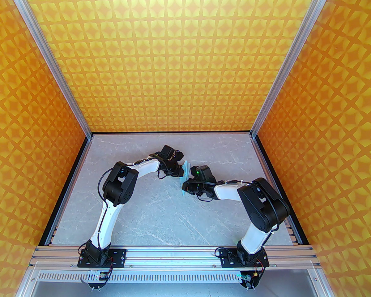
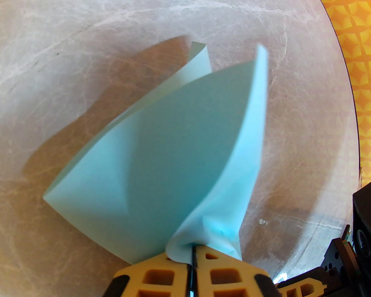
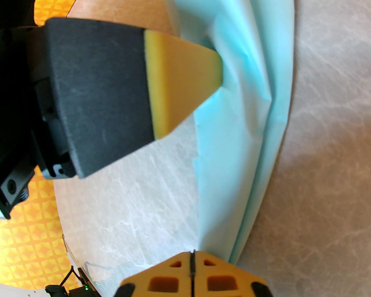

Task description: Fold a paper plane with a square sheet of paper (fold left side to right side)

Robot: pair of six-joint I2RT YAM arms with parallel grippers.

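The left gripper (image 2: 191, 254) is clamped on a crumpled corner of the square sheet of paper (image 2: 173, 153), which curls out ahead of it over the marble table (image 2: 65, 26). The right gripper (image 3: 192, 254) is closed with the sheet's edge at its tips; I can't tell if it's pinched.

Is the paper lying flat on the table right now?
No: the paper is raised and bowed off the table, with one crumpled corner pinched in the left gripper.
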